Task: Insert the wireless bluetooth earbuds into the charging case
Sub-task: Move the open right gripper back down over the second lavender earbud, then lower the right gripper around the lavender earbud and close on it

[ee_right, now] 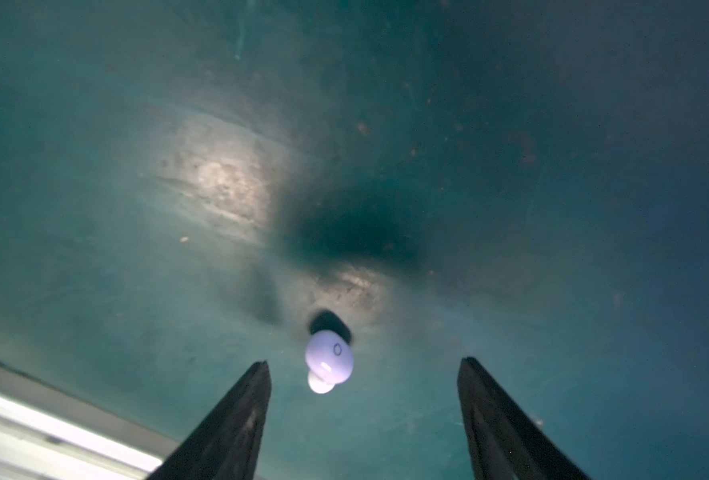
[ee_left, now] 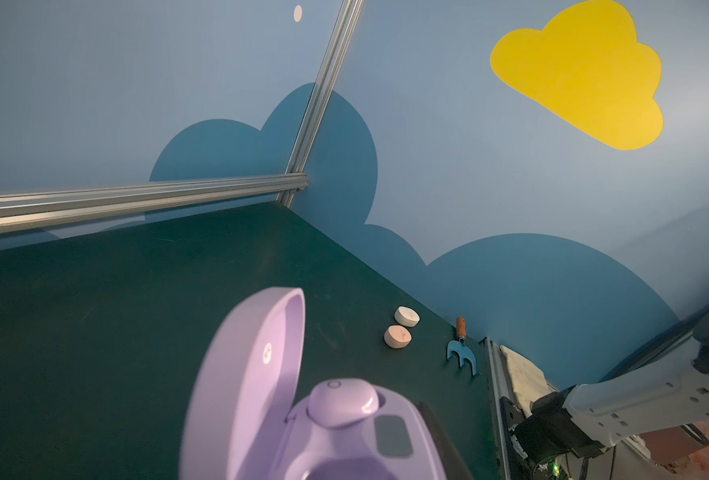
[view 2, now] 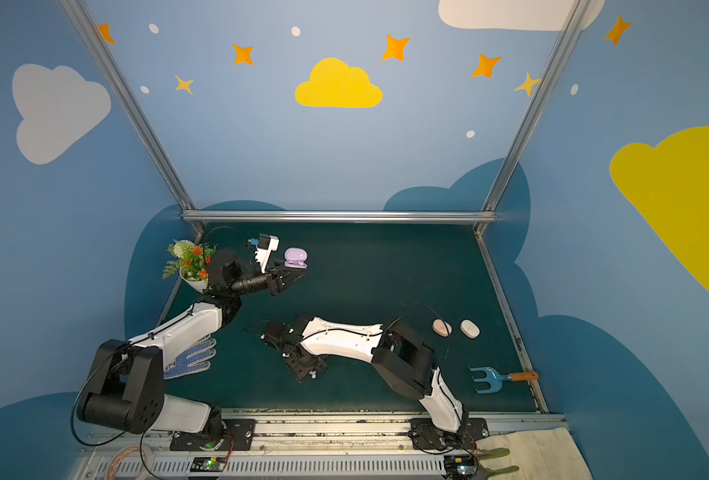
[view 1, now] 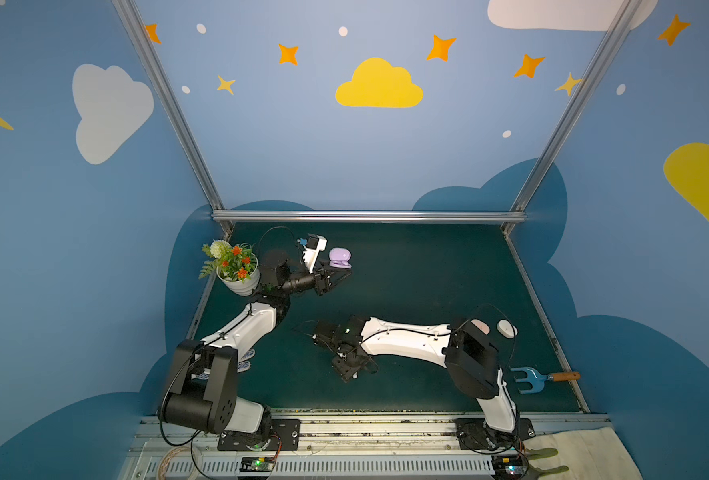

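At the far left of the table, the left gripper is clenched on the base of the lavender charging case, steadying it with its lid swung open so the sockets face up; one lavender earbud already sits in a socket. Near the table's front edge, a little left of centre, the right gripper points down, jaws released and standing either side of the second lavender earbud, which lies on the table touching neither finger. You appear to be at the pre-grasp step: close squarely, because so small and rounded a shell will likely slip from an off-centre pinch.
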Action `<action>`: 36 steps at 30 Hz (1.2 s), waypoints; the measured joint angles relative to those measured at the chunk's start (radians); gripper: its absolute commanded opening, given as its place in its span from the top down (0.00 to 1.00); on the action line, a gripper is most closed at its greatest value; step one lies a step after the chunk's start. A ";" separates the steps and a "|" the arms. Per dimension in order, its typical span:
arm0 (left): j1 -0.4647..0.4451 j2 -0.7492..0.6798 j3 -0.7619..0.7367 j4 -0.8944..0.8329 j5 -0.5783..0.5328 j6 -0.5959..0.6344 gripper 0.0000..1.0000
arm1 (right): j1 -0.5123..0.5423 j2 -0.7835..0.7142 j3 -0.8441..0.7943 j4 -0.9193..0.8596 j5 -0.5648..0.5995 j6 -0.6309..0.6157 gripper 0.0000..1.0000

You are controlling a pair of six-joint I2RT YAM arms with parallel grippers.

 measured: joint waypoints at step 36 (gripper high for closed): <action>0.007 0.016 0.000 0.021 0.008 -0.023 0.81 | -0.019 -0.006 -0.024 -0.147 0.159 0.073 0.30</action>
